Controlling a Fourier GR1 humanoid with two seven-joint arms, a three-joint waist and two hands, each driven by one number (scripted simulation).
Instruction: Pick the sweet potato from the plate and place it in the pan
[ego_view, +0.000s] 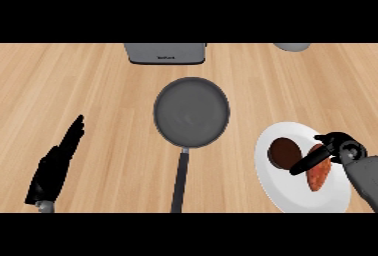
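Hovering our right hand (341, 148) over the plate (277, 192), fingers part-curled holding nothing, sweet potato (318, 175) directly beneath, long axis near-vertical.

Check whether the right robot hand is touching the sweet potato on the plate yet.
Cannot tell. In the head view the right robot hand overlaps the sweet potato on the plate, but from above no contact or gap shows plainly.

Left hand (57, 160) low at the near left, fingers straight and together, pointing toward the far side, tilted slightly right. Right hand (336, 150) at the near right on a grey forearm entering from the right edge; thumb or a finger stretched down to the left, other fingers curled.
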